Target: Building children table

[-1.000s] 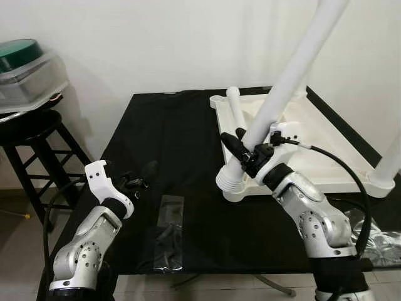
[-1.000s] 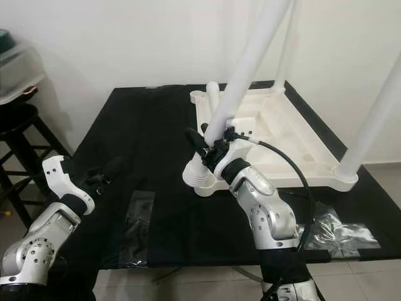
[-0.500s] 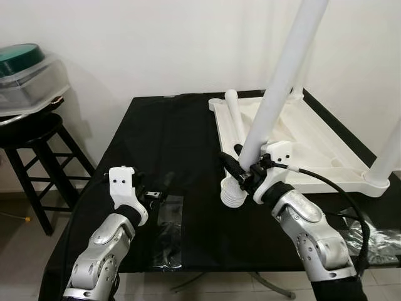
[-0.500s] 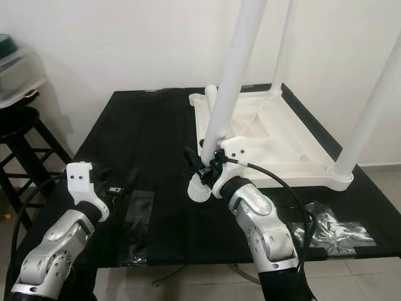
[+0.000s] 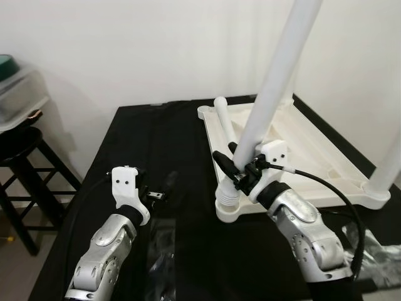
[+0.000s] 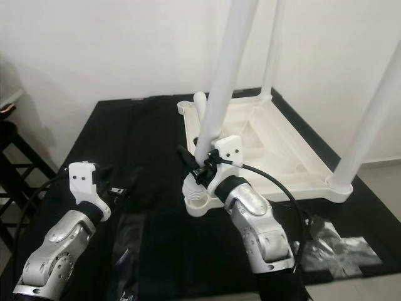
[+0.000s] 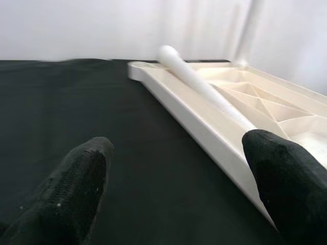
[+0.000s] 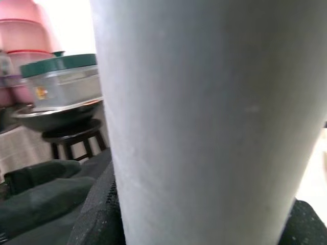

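Nearest: left gripper (image 5: 164,188), fingers wide apart, empty, over the black table's (image 5: 125,144) left half. Next: right gripper (image 6: 195,164) clamped low on a white leg (image 6: 220,81), its ribbed foot at the upturned tabletop's (image 6: 294,160) near-left corner. Likely light, stiff, smooth plastic; grip low. Farther: a loose leg (image 7: 196,84) lying inside the tabletop.

Even, soft indoor light on the pale wall (image 5: 156,50); head views slightly soft; black counter (image 5: 169,144) swallows detail; right wrist view blurred by the close leg (image 8: 204,122).
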Motion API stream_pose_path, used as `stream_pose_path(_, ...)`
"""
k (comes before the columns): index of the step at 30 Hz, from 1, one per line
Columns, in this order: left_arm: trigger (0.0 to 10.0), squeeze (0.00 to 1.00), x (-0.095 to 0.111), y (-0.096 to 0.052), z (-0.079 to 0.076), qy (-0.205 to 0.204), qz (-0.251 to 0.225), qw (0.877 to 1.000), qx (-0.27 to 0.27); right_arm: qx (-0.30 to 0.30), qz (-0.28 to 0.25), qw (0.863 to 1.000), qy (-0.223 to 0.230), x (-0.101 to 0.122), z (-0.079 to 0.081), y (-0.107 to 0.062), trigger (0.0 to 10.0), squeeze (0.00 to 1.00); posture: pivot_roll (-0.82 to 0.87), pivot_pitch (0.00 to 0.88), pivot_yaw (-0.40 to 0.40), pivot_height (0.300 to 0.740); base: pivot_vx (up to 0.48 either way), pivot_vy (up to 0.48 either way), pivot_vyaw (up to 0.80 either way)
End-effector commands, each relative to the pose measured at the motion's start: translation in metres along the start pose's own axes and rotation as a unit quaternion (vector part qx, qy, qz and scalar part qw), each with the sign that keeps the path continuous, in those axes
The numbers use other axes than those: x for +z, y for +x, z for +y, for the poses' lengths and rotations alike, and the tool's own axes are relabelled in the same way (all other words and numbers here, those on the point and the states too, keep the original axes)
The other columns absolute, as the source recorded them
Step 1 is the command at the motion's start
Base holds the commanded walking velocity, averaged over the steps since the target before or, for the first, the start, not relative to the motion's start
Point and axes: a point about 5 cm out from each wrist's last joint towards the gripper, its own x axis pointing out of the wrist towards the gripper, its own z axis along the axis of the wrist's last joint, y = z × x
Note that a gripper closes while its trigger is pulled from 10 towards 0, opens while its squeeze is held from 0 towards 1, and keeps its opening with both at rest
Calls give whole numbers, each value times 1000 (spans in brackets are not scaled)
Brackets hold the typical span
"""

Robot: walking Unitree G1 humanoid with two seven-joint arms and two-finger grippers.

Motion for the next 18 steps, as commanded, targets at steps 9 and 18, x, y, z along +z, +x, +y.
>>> stream_pose_path(9,10000,0,-1,0,4,2,-4,1000,23,167,25,986,-5,11,18,-14,10000,0,-99,0,57,740,187,0,0)
stream_pose_path(18,10000,0,-1,-2,3,3,0,1000,20,278,77,957,20,14,13,-38,10000,0,-93,0,52,740,0,0,0)
